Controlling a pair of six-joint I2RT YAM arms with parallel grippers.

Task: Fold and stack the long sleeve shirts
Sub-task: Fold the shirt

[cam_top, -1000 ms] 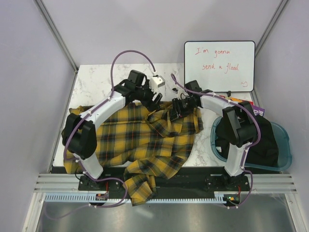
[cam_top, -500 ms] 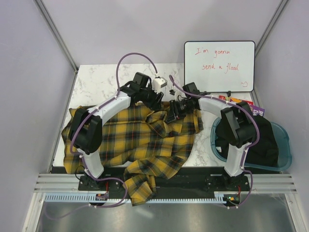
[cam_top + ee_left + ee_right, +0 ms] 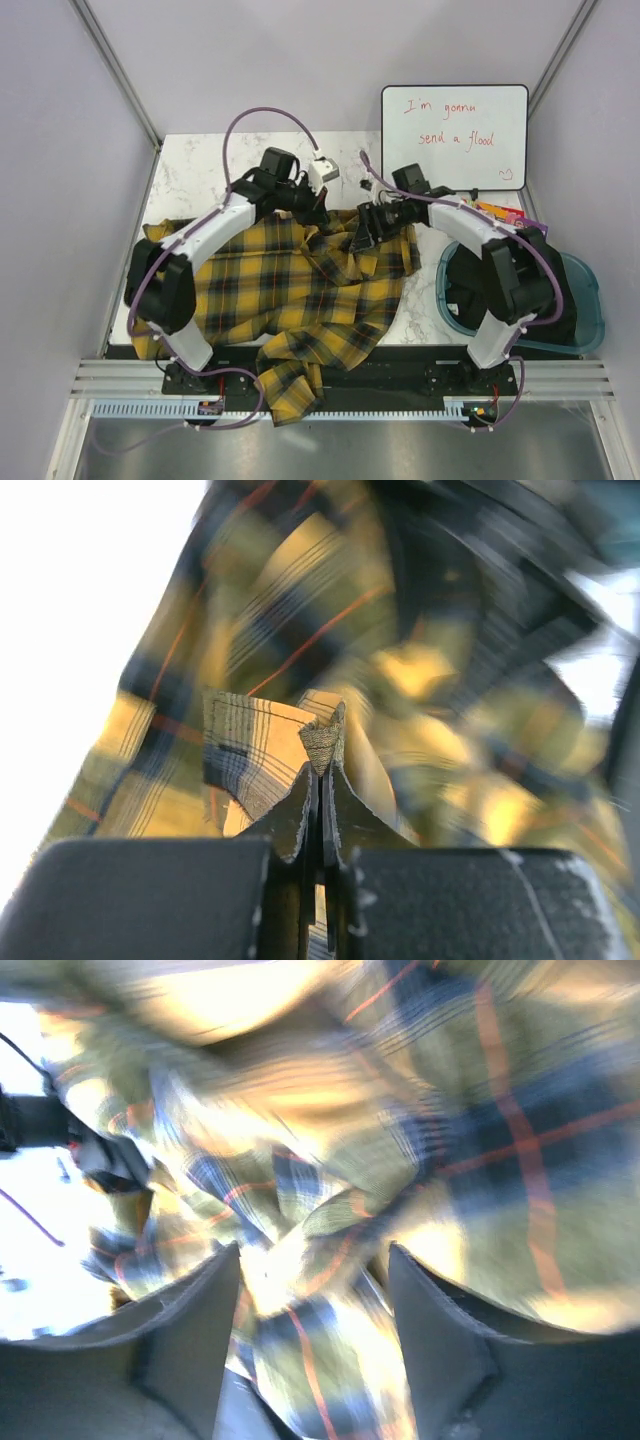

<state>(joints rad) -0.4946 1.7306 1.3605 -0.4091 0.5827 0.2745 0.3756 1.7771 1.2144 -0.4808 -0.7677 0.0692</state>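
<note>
The yellow-and-black plaid long sleeve shirt (image 3: 300, 290) lies crumpled across the marble table (image 3: 200, 170), with one part hanging over the near edge. My left gripper (image 3: 322, 208) is at the shirt's far edge and is shut on a thin fold of its fabric (image 3: 322, 735), pinched between the fingertips (image 3: 300, 810). My right gripper (image 3: 362, 230) is close beside it at the bunched cloth. Its jaws stand open with loose plaid cloth (image 3: 320, 1230) lying between the fingers (image 3: 430, 1300); the right wrist view is blurred.
A whiteboard (image 3: 455, 135) with red writing leans at the back right. A blue bin (image 3: 592, 310) holding dark cloth sits at the right table edge, with a colourful packet (image 3: 530, 228) behind it. Grey walls enclose the table.
My left gripper has shut on the shirt's far edge. My right gripper's jaws have spread wider over the bunched cloth, and its arm has shifted slightly right.
</note>
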